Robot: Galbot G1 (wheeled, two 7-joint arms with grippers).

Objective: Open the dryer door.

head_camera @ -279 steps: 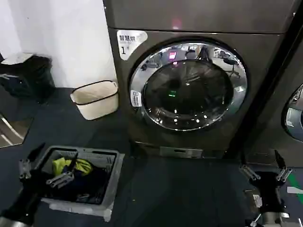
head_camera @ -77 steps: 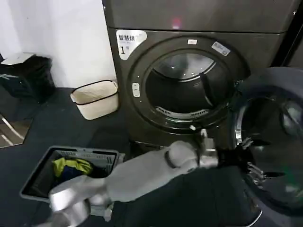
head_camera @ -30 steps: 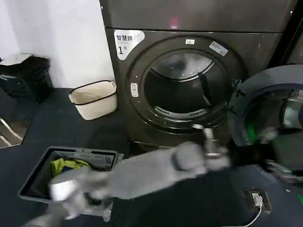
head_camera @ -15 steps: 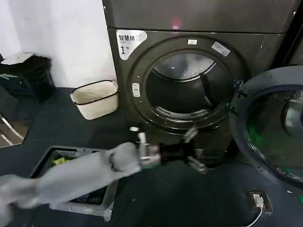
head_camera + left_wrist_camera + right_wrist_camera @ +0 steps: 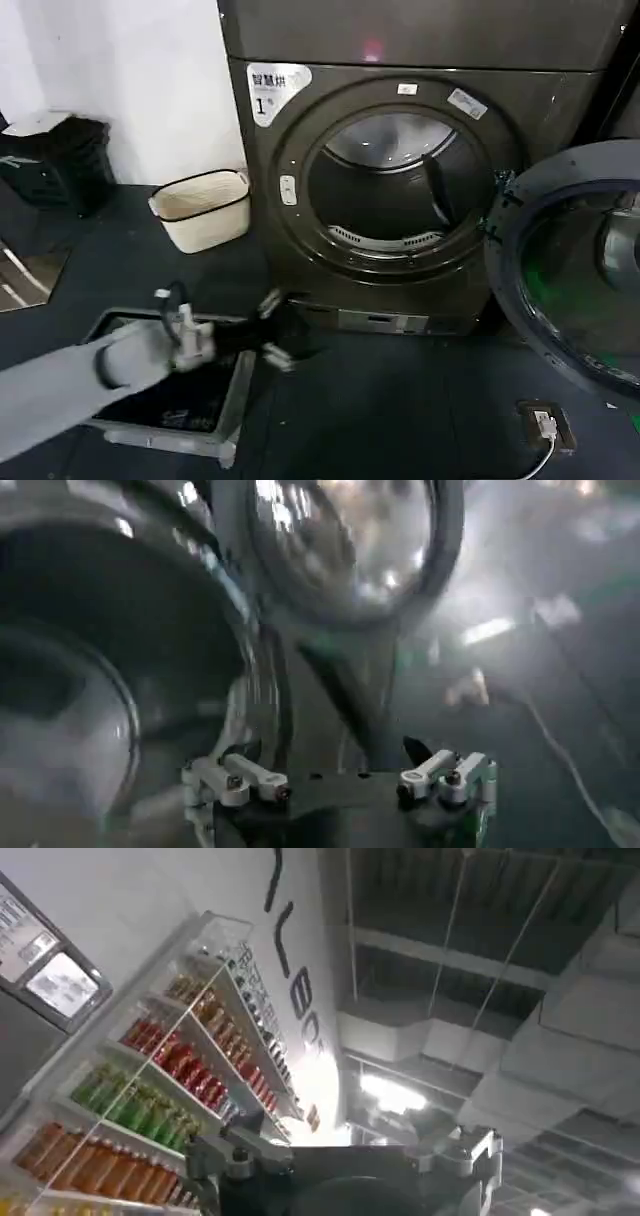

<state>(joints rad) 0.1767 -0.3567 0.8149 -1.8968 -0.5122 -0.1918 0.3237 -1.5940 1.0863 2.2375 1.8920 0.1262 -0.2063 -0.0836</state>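
Note:
The dryer door (image 5: 560, 270) stands swung wide open to the right of the dark grey machine (image 5: 270, 190) with the white "1" sticker. Its dark inner side and tinted glass face me, and the round drum opening (image 5: 385, 190) is bare. My left gripper (image 5: 272, 335) hovers low over the floor in front of the machine's lower left corner, well apart from the door. It is open (image 5: 340, 780) with nothing between its fingers. My right gripper (image 5: 345, 1153) points up at a ceiling and a drinks shelf, with its fingers spread and nothing in them.
A grey laundry basket (image 5: 235, 390) with clothes sits on the floor under my left arm. A cream bin (image 5: 200, 208) and a black bin (image 5: 55, 160) stand by the white wall. A floor socket with a cable (image 5: 545, 425) lies below the open door.
My left arm has swept leftward from the open door back to the basket, its gripper staying open. The door stays wide open on the right.

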